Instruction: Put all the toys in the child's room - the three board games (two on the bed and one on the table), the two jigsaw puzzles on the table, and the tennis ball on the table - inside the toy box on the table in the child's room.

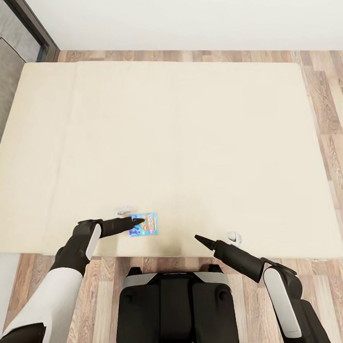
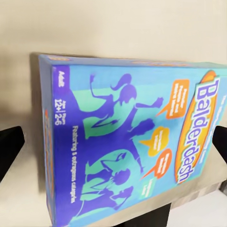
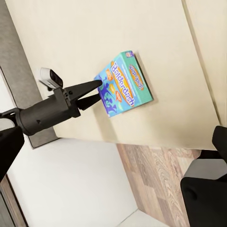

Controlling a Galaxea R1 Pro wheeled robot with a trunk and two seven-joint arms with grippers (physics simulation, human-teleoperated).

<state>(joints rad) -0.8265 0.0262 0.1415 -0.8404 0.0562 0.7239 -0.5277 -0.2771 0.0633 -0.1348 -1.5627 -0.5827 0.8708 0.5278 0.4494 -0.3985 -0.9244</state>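
My left gripper (image 1: pixel 138 222) is over the near edge of the bed (image 1: pixel 190 141), its fingers spread apart and reaching across one end of the small blue board game (image 1: pixel 144 225) (its lid reads Balderdash), which lies flat on the beige mattress between and just beyond my fingertips. I cannot tell whether they touch it. My right gripper (image 1: pixel 197 238) hangs well apart from the box, its jaws spread wide and holding nothing

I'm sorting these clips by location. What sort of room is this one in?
Most likely a bedroom: a large beige bed takes up most of the head view, on a wood-plank floor by a white wall. A blue board game lies near the bed's edge, by the left hand.
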